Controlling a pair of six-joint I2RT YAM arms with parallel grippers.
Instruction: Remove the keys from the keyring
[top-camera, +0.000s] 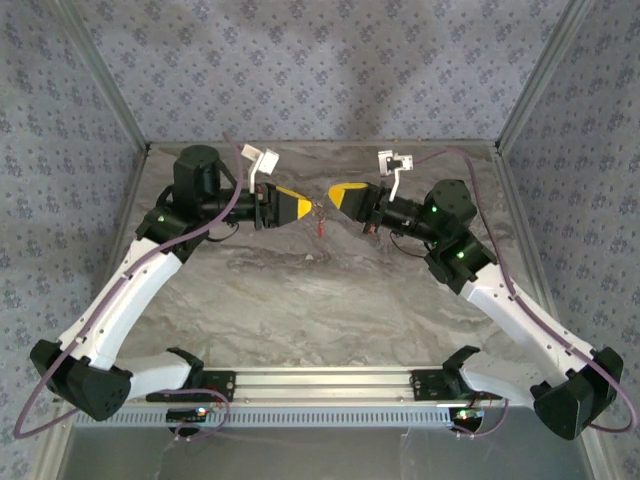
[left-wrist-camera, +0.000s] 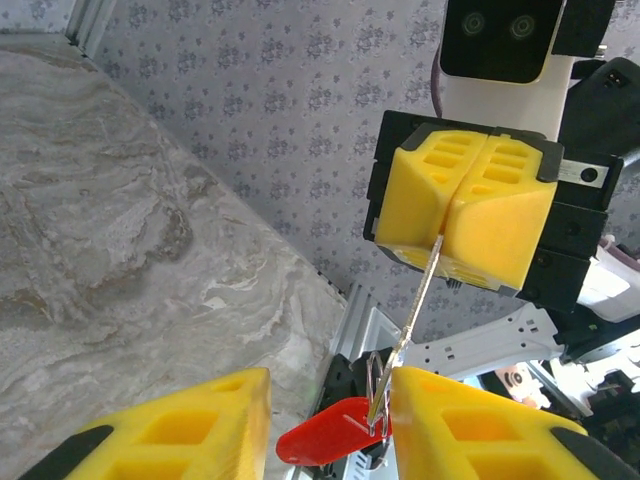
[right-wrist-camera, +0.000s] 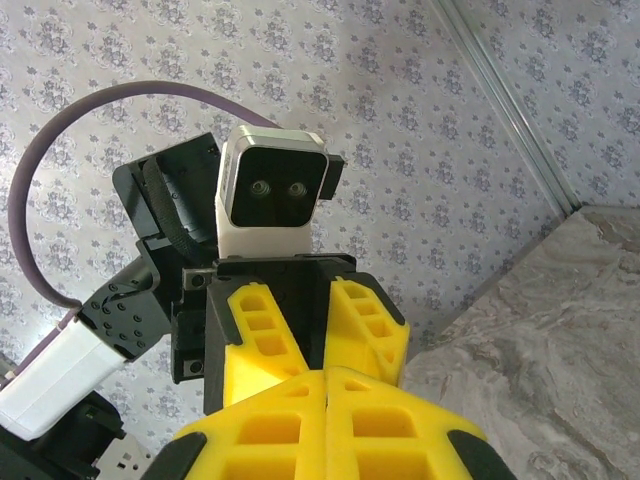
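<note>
Top: left tool (top-camera: 303, 208) and right tool (top-camera: 335, 194) facing tip to tip above desk (top-camera: 300, 300); keyring (top-camera: 320, 226) dangling between them, clear of desk.

Left wrist: left tool (left-wrist-camera: 328, 388) fingers standing apart, released; keyring (left-wrist-camera: 330, 435) sitting in gap, hugging picture-right finger. Right tool (left-wrist-camera: 452, 215) clenching silvery key (left-wrist-camera: 418, 305), which is running down to ring.

Right wrist: right tool (right-wrist-camera: 326, 385) fingers pressing together; left tool (right-wrist-camera: 318, 335) gaping just beyond.

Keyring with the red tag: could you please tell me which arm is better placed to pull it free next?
Probably left: the left gripper, open, brackets the keyring, while the right gripper is shut on the key.
</note>
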